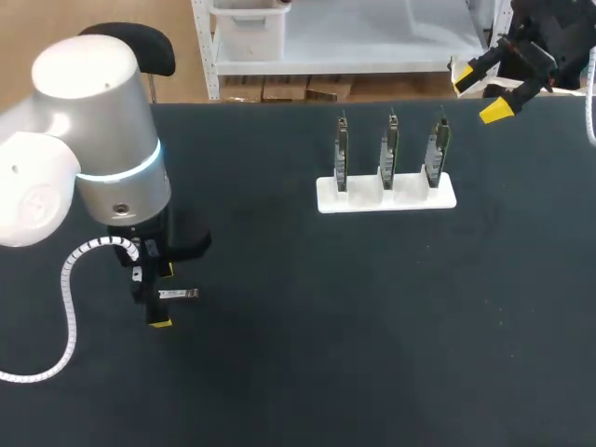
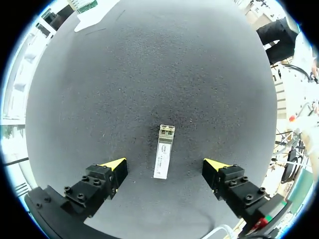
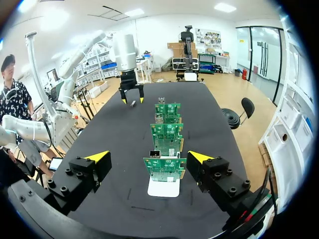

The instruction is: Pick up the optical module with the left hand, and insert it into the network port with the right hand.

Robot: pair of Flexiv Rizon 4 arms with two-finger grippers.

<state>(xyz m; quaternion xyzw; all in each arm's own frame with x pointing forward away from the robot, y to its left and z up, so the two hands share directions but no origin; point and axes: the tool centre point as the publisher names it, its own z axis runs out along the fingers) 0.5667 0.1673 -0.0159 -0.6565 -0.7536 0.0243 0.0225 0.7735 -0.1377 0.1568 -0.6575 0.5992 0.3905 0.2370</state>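
Silver optical module [image 2: 164, 158] lay near the bench's left edge, between the left gripper's [image 2: 165, 165] spread fingers, not yet grasped; next it should lower and pinch. Right gripper [image 1: 480, 94] hung spread at the far right corner.

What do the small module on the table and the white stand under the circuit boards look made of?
Optical module: likely metal, a silvery, slightly shiny casing with a white label. White stand: probably plastic, smooth and uniformly white, though the look leaves it open.
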